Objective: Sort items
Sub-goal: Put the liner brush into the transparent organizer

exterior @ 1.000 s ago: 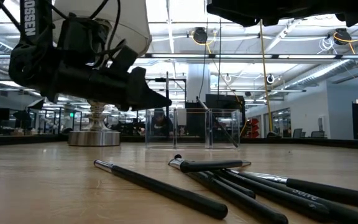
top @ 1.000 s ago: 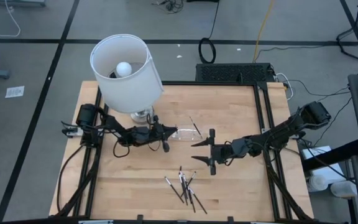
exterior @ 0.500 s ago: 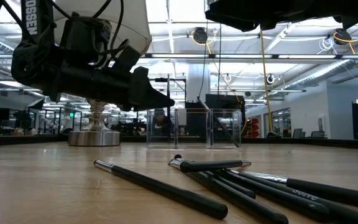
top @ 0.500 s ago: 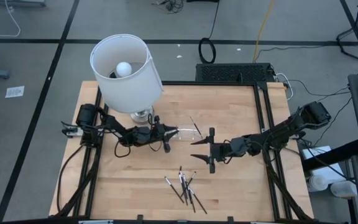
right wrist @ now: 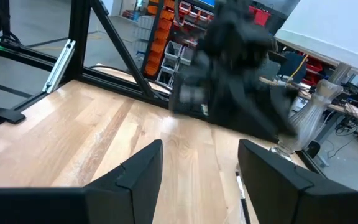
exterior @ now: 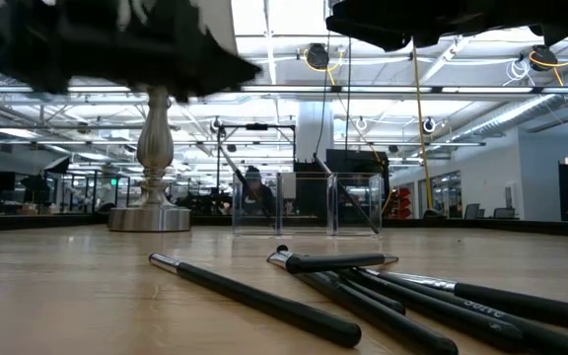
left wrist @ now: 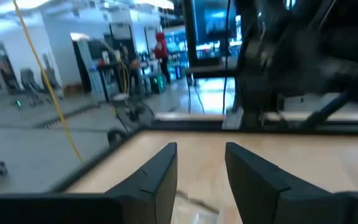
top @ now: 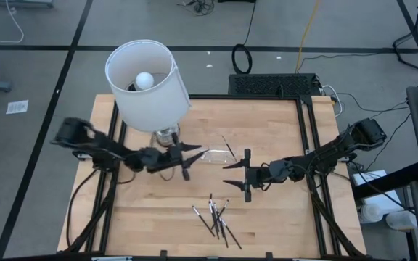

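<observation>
Several dark sticks with pale ends, the items, lie in a loose bunch on the wood near the table's front edge. A small clear tray stands at mid-table. One stick leans in its left compartment and another in its right one. My left gripper hangs open just left of the tray with nothing between its fingers. My right gripper hangs open right of the tray, also with nothing in it.
A tall lamp with a white shade stands at the table's far left on a silvery foot, close behind my left arm. Black frame rails run along the table's left and right edges.
My left gripper has opened, risen and drawn back a little toward the table's left edge, its arm swinging out left. In the low view it has lifted away from in front of the tray, where a stick now shows leaning in the left compartment.
</observation>
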### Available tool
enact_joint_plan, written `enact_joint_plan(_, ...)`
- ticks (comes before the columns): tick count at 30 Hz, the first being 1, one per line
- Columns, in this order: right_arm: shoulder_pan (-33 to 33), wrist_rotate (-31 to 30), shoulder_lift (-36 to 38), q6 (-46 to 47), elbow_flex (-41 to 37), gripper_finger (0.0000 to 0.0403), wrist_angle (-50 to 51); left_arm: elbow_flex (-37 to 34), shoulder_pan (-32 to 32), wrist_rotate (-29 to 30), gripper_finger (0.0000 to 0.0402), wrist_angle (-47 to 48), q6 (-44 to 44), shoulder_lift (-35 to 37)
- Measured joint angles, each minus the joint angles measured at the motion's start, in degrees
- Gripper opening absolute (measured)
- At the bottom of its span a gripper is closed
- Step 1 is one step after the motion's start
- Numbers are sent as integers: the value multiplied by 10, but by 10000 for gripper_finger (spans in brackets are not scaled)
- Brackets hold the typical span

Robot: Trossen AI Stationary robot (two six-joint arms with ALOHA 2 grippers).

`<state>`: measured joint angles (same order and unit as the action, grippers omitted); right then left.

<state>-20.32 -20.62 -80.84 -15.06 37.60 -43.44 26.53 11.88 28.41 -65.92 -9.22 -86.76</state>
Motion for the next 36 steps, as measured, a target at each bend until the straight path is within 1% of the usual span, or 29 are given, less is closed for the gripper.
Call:
enact_joint_plan(2, 0, 1, 0, 5, 0, 196, 0, -2, 33, 32, 144, 63, -10, 67)
enact_joint_plan(5, 0, 2, 0, 7, 0, 196, 0, -3, 85, 62, 144, 193, 10, 151)
enact_joint_plan(7, 0, 2, 0, 6, 0, 196, 0, -3, 114, 70, 144, 271, 36, 181)
enact_joint_plan(9, 4, 0, 0, 6, 0, 196, 0, -13, 141, 81, 135, 294, 52, 182)
enact_joint_plan(12, 12, -2, 0, 6, 0, 196, 0, -52, 172, 105, 100, 260, 70, 159)
enact_joint_plan(16, 24, -2, 0, 5, 0, 196, -12, -114, 185, 112, 28, 134, 100, 103)
enact_joint_plan(18, 31, -2, 0, 5, 0, 196, -13, -136, 186, 110, 9, 72, 100, 72)
enact_joint_plan(21, 43, -2, 0, 34, 0, 196, -12, -155, 186, 85, 11, 13, 91, 44)
enact_joint_plan(26, 48, 9, 0, 110, 0, 196, 8, -159, 186, 22, 5, 24, 87, 41)
enact_joint_plan(30, 48, 44, -6, 118, 0, 196, 34, -159, 186, -2, 16, 28, 57, 41)
enact_joint_plan(36, 48, 44, -20, 91, 0, 196, 36, -159, 178, -3, 4, 27, 31, 41)
